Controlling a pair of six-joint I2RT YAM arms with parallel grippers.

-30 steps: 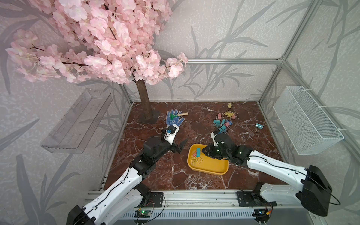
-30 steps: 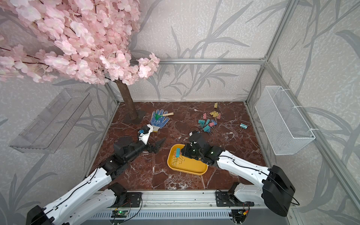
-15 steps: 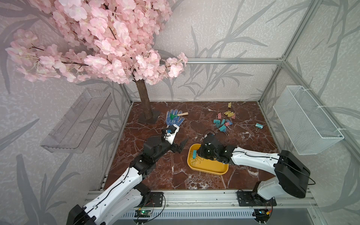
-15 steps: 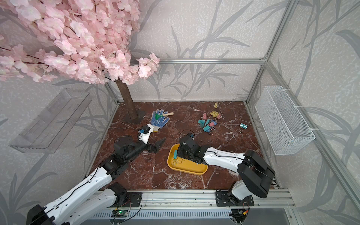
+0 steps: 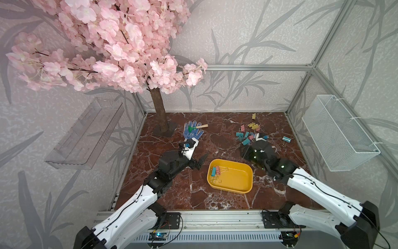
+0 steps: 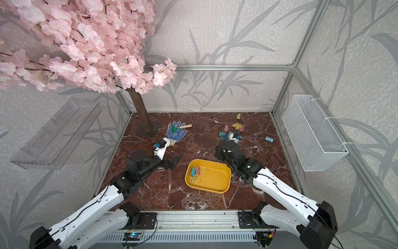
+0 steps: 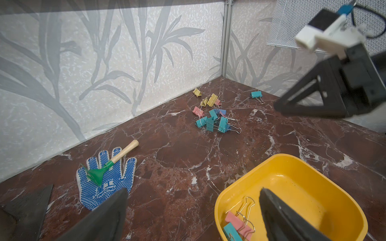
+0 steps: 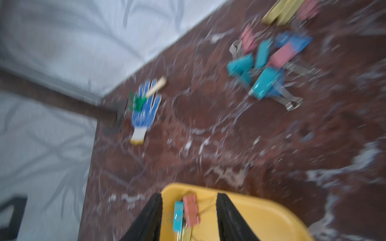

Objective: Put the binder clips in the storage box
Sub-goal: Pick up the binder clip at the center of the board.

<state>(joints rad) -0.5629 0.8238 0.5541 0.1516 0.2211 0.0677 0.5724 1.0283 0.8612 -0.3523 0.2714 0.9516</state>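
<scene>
The yellow box (image 5: pixel 237 176) sits flat on the marble, long side running left to right.

A few clips (image 5: pixel 215 171) lie inside at the box's left end: one teal and one pink side by side, with bare wire loops next to them. The rest of the box floor is bare.

The right gripper (image 8: pixel 189 196) has its jaws partly apart with an empty gap, gripping nothing. Its wrist view is smeared, but both fingers (image 8: pixel 146 219) read clearly, with the box's corner and the two clips showing past them. In the left wrist view it hangs in the air beyond the box's far right side, touching nothing.

The left gripper (image 5: pixel 199 162) is spread wide and holds nothing. It hovers just off the box's far left corner, pointing across toward the box.

The main pile (image 5: pixel 242 134) of teal, pink, yellow and blue clips lies well beyond the box's far right corner, partly hidden under the right wrist in both top views. A lone teal clip (image 5: pixel 286 139) lies farther right of the box than the pile.

A blue glove (image 5: pixel 192 133) lies beyond the box's left end.
</scene>
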